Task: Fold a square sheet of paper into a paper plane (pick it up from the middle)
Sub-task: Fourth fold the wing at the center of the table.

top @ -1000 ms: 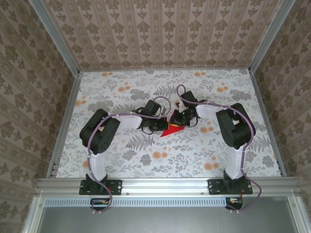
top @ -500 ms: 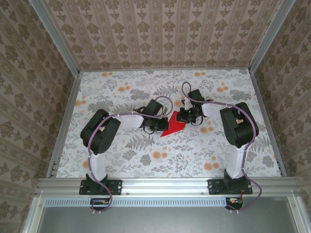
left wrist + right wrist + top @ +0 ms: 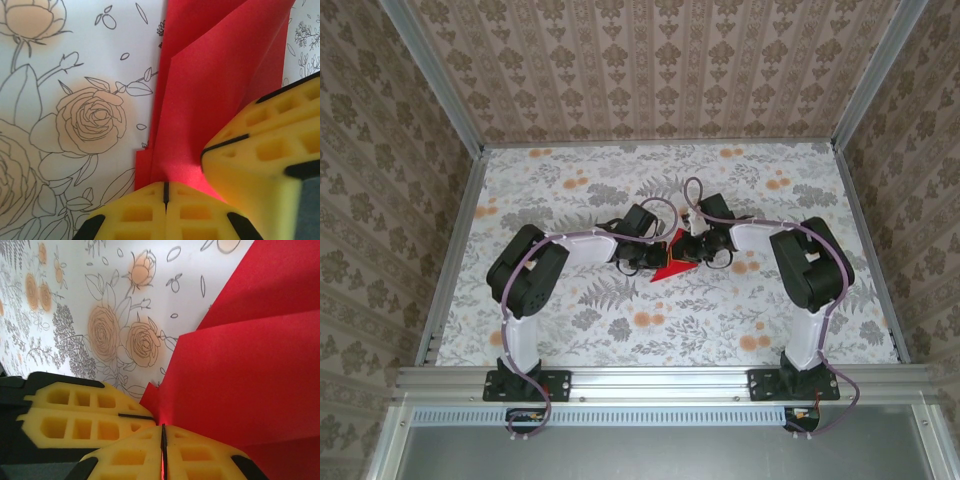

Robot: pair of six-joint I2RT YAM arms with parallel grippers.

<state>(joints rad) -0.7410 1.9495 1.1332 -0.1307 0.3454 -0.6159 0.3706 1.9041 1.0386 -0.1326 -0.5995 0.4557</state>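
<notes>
The square sheet of paper (image 3: 671,266) is bright red and lies folded into a layered, pointed shape at the middle of the table. My left gripper (image 3: 655,262) and my right gripper (image 3: 688,254) are side by side on it. In the left wrist view my left gripper (image 3: 165,192) is shut, with its tips against a raised crease of the paper (image 3: 215,75). The right fingers (image 3: 265,150) rest on the sheet beside it. In the right wrist view my right gripper (image 3: 162,440) is nearly shut on the paper (image 3: 250,370), and red shows in its seam. The left fingers (image 3: 85,420) touch the paper's corner.
The floral tablecloth (image 3: 570,200) covers the table, with open room all around the paper. Aluminium rails (image 3: 455,240) and patterned walls close in the left, right and back sides. Both arm bases stand at the near edge.
The right gripper drew back a little to the right, still at the paper, then came back. The left gripper stayed in place on the paper.
</notes>
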